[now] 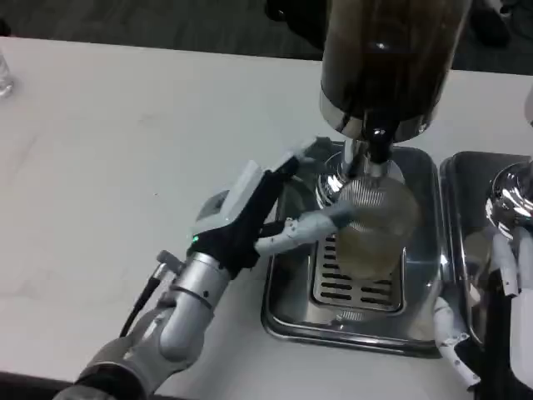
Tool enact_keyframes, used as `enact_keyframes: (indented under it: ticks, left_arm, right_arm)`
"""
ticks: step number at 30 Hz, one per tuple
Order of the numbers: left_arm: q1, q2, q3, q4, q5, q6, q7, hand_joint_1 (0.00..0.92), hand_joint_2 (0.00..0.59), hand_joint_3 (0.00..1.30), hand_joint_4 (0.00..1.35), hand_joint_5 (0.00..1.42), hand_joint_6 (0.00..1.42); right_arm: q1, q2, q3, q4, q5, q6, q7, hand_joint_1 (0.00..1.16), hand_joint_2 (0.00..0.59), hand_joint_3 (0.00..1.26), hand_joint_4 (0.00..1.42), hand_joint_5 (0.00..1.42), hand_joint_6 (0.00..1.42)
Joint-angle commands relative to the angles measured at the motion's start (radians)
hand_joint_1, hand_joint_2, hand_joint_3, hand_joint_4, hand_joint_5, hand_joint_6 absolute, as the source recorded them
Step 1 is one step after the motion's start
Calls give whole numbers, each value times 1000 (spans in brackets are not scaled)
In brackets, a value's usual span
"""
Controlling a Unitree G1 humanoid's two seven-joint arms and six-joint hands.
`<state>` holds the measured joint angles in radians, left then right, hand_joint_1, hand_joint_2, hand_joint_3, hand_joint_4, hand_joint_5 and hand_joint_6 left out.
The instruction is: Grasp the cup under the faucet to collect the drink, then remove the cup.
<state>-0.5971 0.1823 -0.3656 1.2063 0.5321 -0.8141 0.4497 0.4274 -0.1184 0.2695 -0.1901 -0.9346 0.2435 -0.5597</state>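
Observation:
A clear ribbed cup (375, 227) stands on the grate of the metal drip tray (287, 312), right under the faucet (376, 146) of a dark drink dispenser (387, 58). Pale liquid shows in the cup. My left hand (254, 208) reaches in from the left. Its fingers (321, 223) lie on the cup's left front, and the thumb runs behind the cup's left side, but the hand is letting go of it. My right hand (491, 308) rests at the lower right beside the tray with its fingers (454, 342) apart and holding nothing.
A second metal tray (470, 171) with a chrome faucet base (510, 200) stands to the right. A clear glass (4, 75) sits at the far left edge. The white table (117, 167) stretches out to the left.

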Motion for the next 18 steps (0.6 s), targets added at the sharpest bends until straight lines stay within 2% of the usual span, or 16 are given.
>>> enact_keyframes:
  ticks: [1, 6, 9, 12, 14, 18]
  left_arm:
    - [39, 67, 48, -43, -35, -51, 12, 0, 0, 182, 294, 449, 250]
    - [95, 94, 89, -120, -72, -100, -20, 0, 0, 148, 220, 382, 213]
    - [140, 113, 117, -194, -130, -143, -91, 0, 0, 75, 113, 248, 108]
    - [199, 142, 150, -329, -278, -183, -262, 0, 8, 11, 26, 159, 18]
    - [231, 157, 164, -416, -347, -173, -347, 0, 35, 0, 1, 28, 1]
    - [285, 194, 188, -618, -506, -119, -526, 0, 40, 0, 0, 0, 0]
  right_arm:
    - [-41, -3, -8, 36, 15, -18, -9, 299, 497, 94, 0, 0, 67]
    - [-51, -19, -9, 47, 27, -31, 1, 302, 493, 93, 0, 0, 67]
    - [-59, -21, -7, 49, 33, -38, 7, 302, 487, 90, 0, 0, 67]
    - [-63, -20, -6, 48, 36, -46, 13, 302, 484, 86, 0, 0, 67]
    - [-63, -18, -5, 47, 40, -49, 18, 302, 461, 51, 0, 0, 65]
    - [-66, -18, -12, 44, 62, -54, 43, 306, 421, 4, 0, 0, 40]
